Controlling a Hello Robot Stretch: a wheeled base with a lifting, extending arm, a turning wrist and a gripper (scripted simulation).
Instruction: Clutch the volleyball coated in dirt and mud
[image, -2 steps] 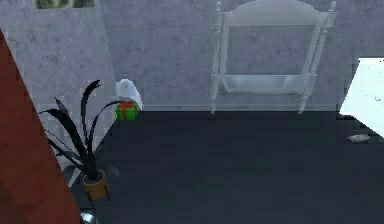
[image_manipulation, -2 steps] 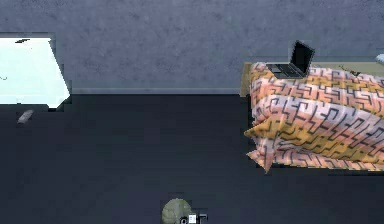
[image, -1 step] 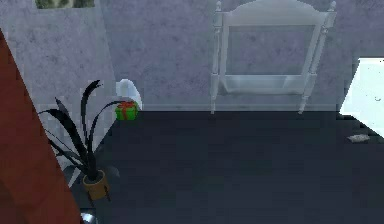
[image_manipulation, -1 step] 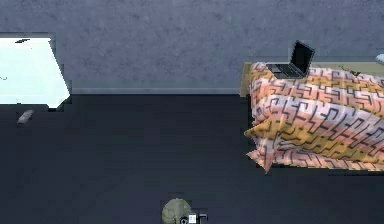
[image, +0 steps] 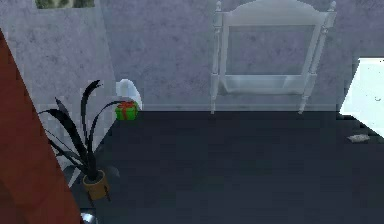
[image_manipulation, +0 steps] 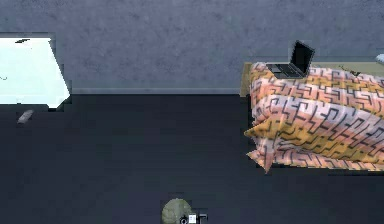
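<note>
- Showing at the bottom edge of the arm side view, a little left of the middle, the volleyball (image_manipulation: 176, 210) is a round blob of dull grey-green colour, like a ball with dirt on it. The frame edge cuts its lower part.
- Just to the right of it, touching it in the picture, there is a small white square with a dark mark. The gripper (image_manipulation: 187, 217) is only a dark bit between this square and the ball.
- The far end of the gripper cannot be made out, so one cannot tell whether it holds anything, nor how its fingers stand.
- One also cannot tell if the ball rests on the dark floor (image_manipulation: 150, 150) or hangs above it.
- In the upper left of the same view stands a white piece of furniture (image_manipulation: 30, 70), and a small grey object (image_manipulation: 25, 116) lies on the floor under its corner.
- At the right, a patterned blanket (image_manipulation: 320, 115) in orange and pink covers a low piece of furniture. A dark laptop (image_manipulation: 293, 60) stands with its lid up at the blanket's upper left corner, near the wall.
- In the forward view, a potted plant (image: 92, 165) with long dark leaves is in the lower left, beside a red-brown panel (image: 25, 150) along the left edge.
- A small red, green and yellow object (image: 125, 112) sits by the wall, left of the middle.
- A white shelf frame (image: 268, 60) stands against the wall in the upper right.
</note>
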